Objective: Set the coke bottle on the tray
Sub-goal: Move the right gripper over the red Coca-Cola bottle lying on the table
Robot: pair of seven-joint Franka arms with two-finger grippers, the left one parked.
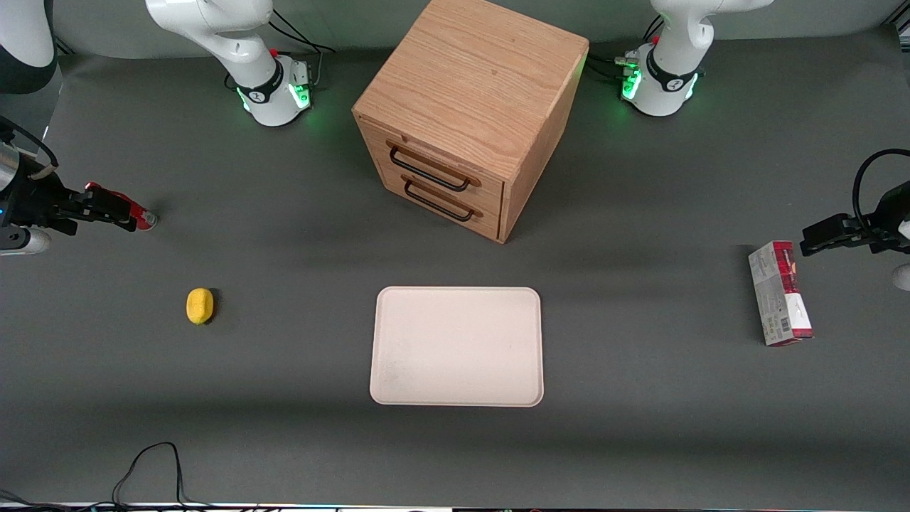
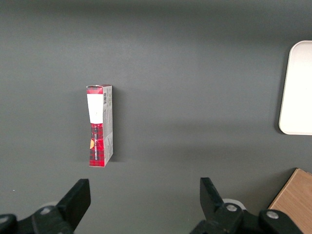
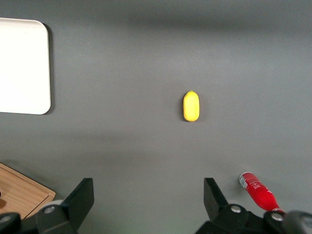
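Lying on the bench, the coke bottle (image 1: 124, 208) looks light, rigid, slippery: close your wide-spread hand (image 3: 148, 195) across its midsection.

bench (image 1: 284, 441): dark grey, matte. tray (image 1: 456, 346): plain cream-white. coke bottle (image 1: 131, 208): red with white lettering, silvery at one end. lemon-shaped object (image 1: 200, 306): yellow. carton (image 1: 780, 293): red and grey, with white panels. drawer cabinet (image 1: 466, 114): light wood grain with black handles. gripper (image 1: 89, 208): black, over the coke bottle at the working arm's end of the bench, its fingers spread wide.
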